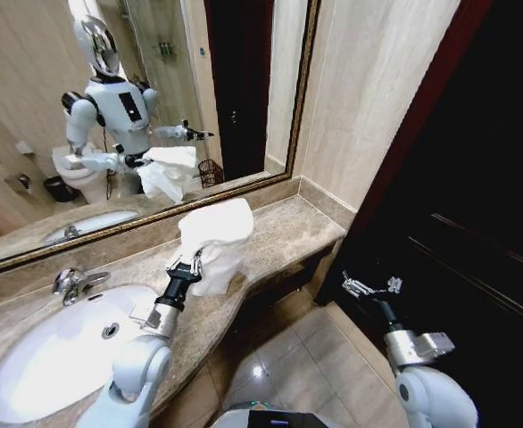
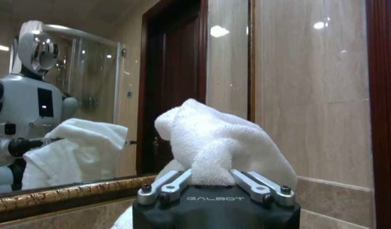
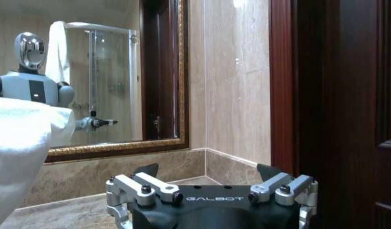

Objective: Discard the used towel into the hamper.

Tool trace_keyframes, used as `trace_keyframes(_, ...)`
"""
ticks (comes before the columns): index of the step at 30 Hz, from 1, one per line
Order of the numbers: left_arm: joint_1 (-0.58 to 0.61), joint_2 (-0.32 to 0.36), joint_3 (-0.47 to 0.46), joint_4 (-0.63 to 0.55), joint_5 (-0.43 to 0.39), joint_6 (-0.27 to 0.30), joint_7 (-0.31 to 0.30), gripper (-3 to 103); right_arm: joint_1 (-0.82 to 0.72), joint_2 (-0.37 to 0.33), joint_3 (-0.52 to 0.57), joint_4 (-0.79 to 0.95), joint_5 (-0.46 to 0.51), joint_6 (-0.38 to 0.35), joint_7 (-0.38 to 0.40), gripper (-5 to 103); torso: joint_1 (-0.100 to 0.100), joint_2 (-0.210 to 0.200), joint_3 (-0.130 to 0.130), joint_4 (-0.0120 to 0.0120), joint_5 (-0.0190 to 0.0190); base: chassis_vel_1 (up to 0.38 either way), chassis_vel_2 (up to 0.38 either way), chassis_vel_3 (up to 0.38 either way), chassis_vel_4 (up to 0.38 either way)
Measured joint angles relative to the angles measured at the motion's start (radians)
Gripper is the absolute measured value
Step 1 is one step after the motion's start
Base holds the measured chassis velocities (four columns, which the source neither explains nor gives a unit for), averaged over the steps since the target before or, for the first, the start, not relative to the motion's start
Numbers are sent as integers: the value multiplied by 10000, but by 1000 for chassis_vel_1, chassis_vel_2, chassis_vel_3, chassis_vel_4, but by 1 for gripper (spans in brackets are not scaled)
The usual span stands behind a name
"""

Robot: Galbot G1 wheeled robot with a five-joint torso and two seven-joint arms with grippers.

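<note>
Left gripper (image 1: 193,264) clamped on a crumpled white terry towel (image 1: 215,242), lifted above the beige marble counter (image 1: 284,234)

Right gripper (image 1: 369,287) hangs open and empty by the dark wooden door (image 1: 476,196); the small reddish-brown wire hamper (image 1: 211,172) appears in the gold-framed mirror (image 1: 128,98)

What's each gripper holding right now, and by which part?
The left gripper is shut on the white towel, pinching a bunched fold near its lower middle, above the counter. The right gripper is open, holding nothing.
</note>
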Motion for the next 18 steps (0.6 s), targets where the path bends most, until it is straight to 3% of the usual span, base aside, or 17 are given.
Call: trace_keyframes(18,93,-51,146,-300,215,-20,-24,7,-267,-61,125,4,187,295,-23,100,2,-1,1,1,0,78,-70,-68,75)
